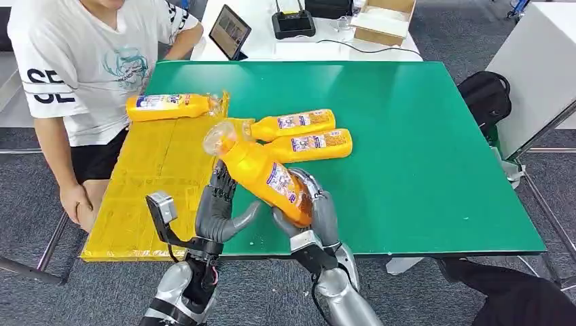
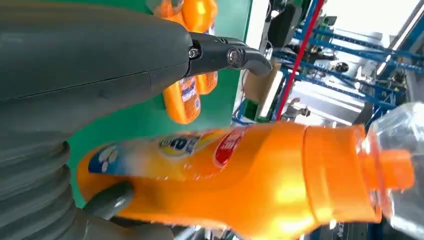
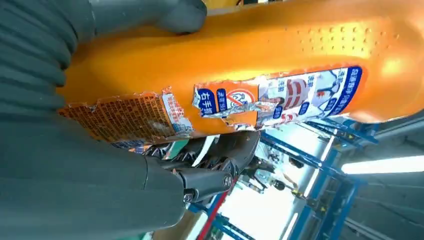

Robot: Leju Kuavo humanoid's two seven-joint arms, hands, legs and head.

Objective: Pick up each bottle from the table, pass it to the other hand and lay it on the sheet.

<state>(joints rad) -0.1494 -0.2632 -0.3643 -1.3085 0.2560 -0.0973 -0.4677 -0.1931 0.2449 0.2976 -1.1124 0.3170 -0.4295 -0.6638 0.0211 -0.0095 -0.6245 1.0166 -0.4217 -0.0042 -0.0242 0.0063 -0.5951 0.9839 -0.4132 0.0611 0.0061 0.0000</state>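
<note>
1. Now, the glossy orange bottle hangs tilted above the green table's near edge, clear cap pointing up over the yellow sheet.
2. Right hand is clamped round its base; left hand sits at its side, fingers spread, contact unclear.
3. Two bottles lie just beyond; another bottle rests on the sheet.
4. Wide smooth green to the right; a person sits at left.

Table: sheet on its left part, one bottle lying at the sheet's far edge. Two bottles side by side, seemingly touching, right of the sheet. Person seated left.
</note>
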